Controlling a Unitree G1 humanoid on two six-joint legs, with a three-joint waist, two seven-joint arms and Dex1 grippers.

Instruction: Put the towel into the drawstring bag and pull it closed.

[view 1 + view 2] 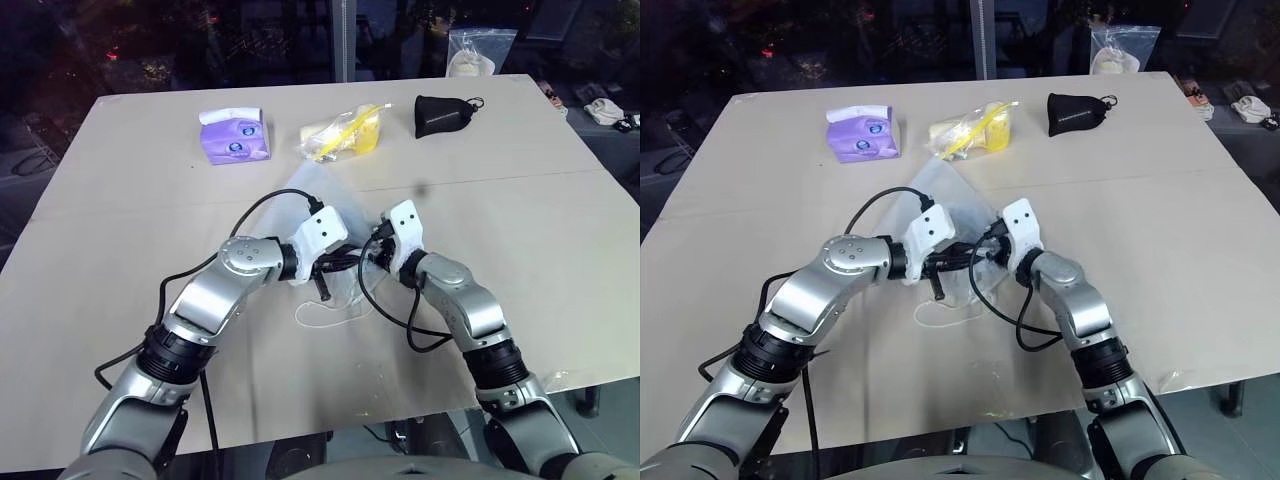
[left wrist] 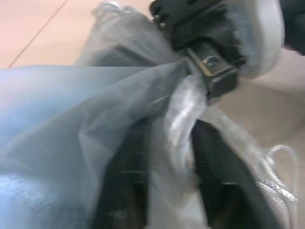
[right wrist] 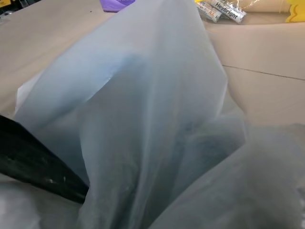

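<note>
The drawstring bag (image 1: 322, 200) sits on the middle of the table (image 1: 120, 200), its sheer fabric bunched and lifted between the two grippers, with a pale blue shape, likely the towel (image 2: 33, 119), showing through it. White cords (image 1: 325, 315) loop on the table just below. The left gripper (image 2: 167, 157) pinches a gathered fold at the bag's mouth. The right gripper (image 1: 375, 255) also clamps the fabric close beside it. Farther back lie a purple tissue pack (image 1: 235, 136), a clear bag of yellow things (image 1: 343, 132) and a black pouch (image 1: 442, 114).
</note>
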